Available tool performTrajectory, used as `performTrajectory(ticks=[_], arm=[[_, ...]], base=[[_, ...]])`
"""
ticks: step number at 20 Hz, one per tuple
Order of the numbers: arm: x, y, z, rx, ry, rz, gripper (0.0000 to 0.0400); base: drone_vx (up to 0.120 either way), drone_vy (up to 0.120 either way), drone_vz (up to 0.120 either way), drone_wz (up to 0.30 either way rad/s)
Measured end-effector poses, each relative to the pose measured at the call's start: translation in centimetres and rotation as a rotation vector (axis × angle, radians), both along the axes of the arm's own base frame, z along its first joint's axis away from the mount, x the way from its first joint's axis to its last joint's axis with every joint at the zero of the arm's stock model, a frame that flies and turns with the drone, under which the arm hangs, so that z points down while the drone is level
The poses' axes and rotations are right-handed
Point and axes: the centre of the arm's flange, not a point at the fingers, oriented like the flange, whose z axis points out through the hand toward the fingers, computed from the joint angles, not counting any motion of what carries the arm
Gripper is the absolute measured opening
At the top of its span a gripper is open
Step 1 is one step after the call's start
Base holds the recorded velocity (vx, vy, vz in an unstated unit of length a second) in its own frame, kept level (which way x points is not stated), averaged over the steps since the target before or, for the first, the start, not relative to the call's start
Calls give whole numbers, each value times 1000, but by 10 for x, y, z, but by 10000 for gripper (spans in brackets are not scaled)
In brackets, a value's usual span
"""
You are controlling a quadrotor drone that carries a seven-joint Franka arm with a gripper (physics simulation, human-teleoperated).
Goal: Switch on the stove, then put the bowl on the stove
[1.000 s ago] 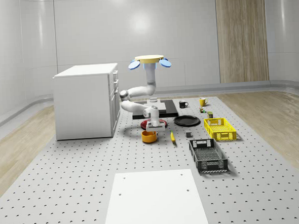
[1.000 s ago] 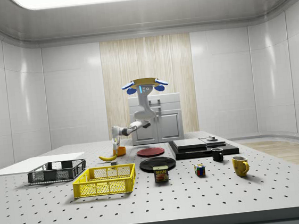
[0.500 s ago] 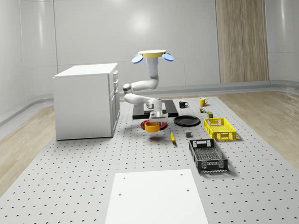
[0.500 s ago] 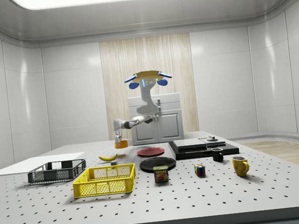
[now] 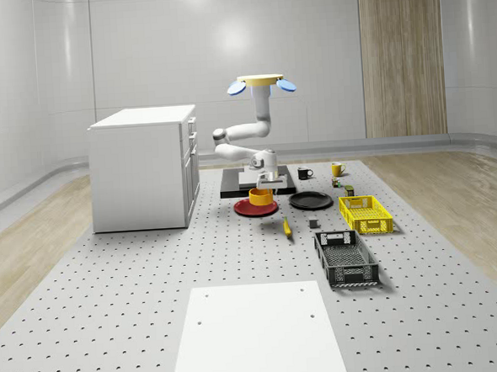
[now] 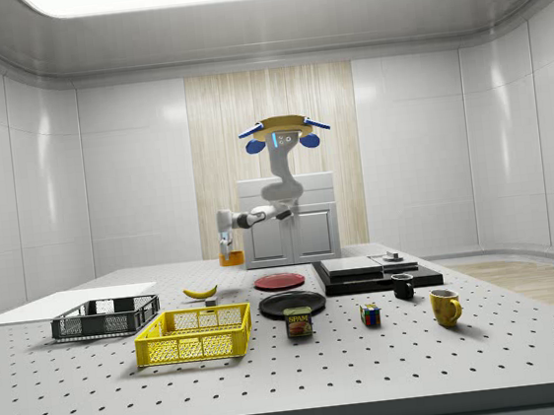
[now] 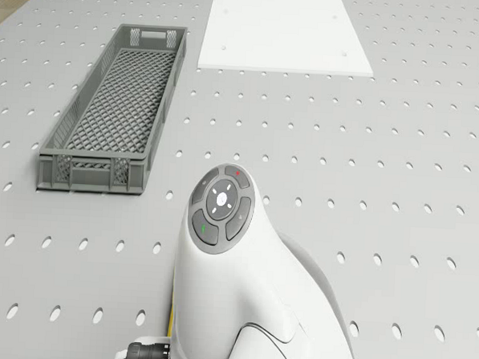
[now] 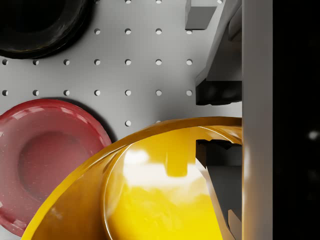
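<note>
Whole-scene view, I see the drone (image 5: 260,83) hovering above the stove (image 5: 282,180), gripper (image 5: 263,183) clamped on the bowl (image 5: 263,196) rim, bowl held short of the red plate (image 5: 246,209), clear of the surface (image 5: 153,276).

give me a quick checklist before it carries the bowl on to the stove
1. Grip: gripper shut on the orange bowl, rim between the fingers in the wrist view: ok.
2. Bowl lifted off the table: ok.
3. Bowl over the stove: not ok, it hangs short of the red plate.
4. Stove switched on: cannot tell.
5. Drone hovering above the stove end of the table: ok.
</note>
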Motion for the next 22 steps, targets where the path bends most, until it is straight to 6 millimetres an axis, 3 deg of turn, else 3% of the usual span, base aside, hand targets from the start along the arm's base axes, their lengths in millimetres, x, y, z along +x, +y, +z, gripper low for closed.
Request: performTrajectory(ticks=[15,22], arm=[[0,0,0,0,0,0,100],[0,0,0,0,0,0,100]], base=[[-120,27,37,0],[-120,-34,0,0]])
